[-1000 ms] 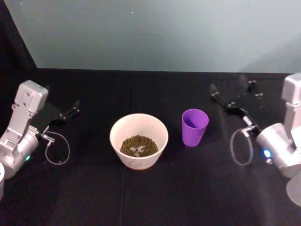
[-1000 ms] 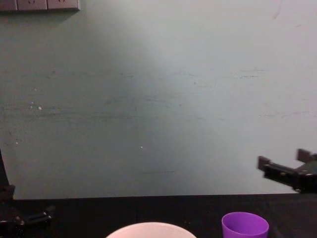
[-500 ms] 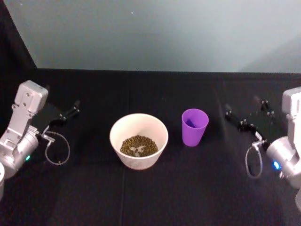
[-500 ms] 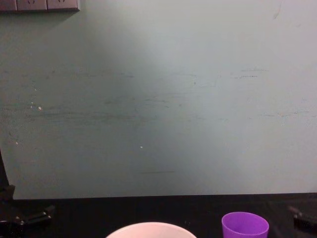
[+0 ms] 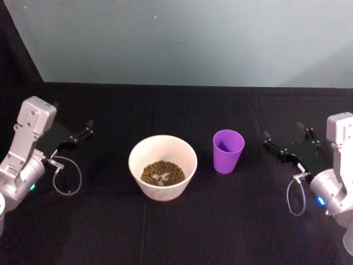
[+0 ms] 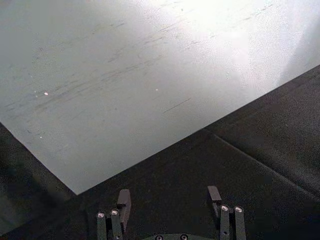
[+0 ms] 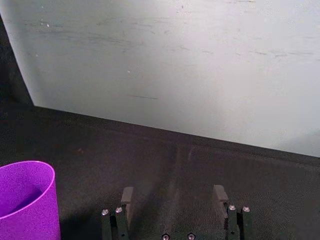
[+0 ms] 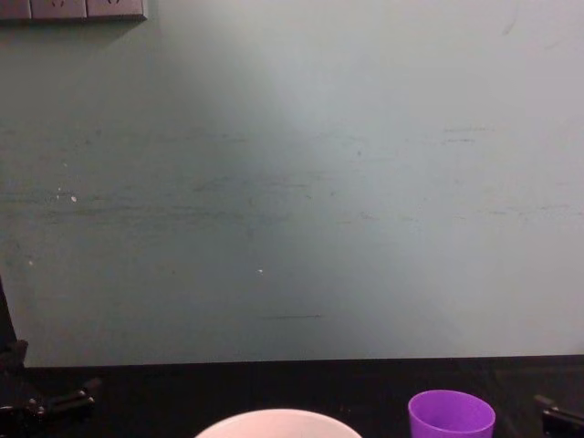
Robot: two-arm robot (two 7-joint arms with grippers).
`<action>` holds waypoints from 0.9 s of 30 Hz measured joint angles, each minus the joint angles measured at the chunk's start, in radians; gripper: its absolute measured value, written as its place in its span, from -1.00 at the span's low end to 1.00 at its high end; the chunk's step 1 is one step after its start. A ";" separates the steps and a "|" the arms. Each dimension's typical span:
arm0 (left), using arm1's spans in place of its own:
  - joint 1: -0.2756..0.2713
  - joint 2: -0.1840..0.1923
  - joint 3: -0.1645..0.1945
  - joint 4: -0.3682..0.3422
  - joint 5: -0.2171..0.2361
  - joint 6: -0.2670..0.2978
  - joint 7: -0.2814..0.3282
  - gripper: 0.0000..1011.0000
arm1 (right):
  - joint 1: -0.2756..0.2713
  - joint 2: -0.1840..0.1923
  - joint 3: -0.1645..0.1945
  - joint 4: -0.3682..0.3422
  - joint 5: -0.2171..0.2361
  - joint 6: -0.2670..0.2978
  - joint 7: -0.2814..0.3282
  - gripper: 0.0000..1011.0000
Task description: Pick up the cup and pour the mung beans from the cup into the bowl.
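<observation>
The purple cup (image 5: 228, 150) stands upright on the black table, just right of the bowl (image 5: 162, 165); it also shows in the right wrist view (image 7: 25, 200) and the chest view (image 8: 451, 415). The pale bowl (image 8: 274, 423) holds a small heap of mung beans (image 5: 162, 172). My right gripper (image 5: 287, 141) is open, low over the table to the right of the cup and clear of it; its fingers (image 7: 128, 197) frame bare cloth. My left gripper (image 5: 83, 132) is open at the far left, well away from the bowl, its fingers (image 6: 123, 200) over the cloth.
A pale green wall (image 5: 182, 38) closes off the back of the black table (image 5: 182, 226). Wall sockets (image 8: 73, 9) sit high on the left in the chest view. Cable loops hang from both wrists (image 5: 66, 176).
My right gripper has drawn back to the right and down toward the table, away from the cup. The cup, the bowl and the left arm have stayed put.
</observation>
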 joint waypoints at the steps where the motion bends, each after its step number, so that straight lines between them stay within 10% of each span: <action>1: 0.000 0.000 0.000 0.000 0.000 0.000 0.000 0.98 | 0.000 0.000 0.000 0.000 0.000 0.000 0.000 0.98; 27: 0.000 0.000 0.000 0.000 0.000 0.000 0.000 0.98 | 0.000 0.003 -0.002 -0.004 0.005 0.000 0.007 0.98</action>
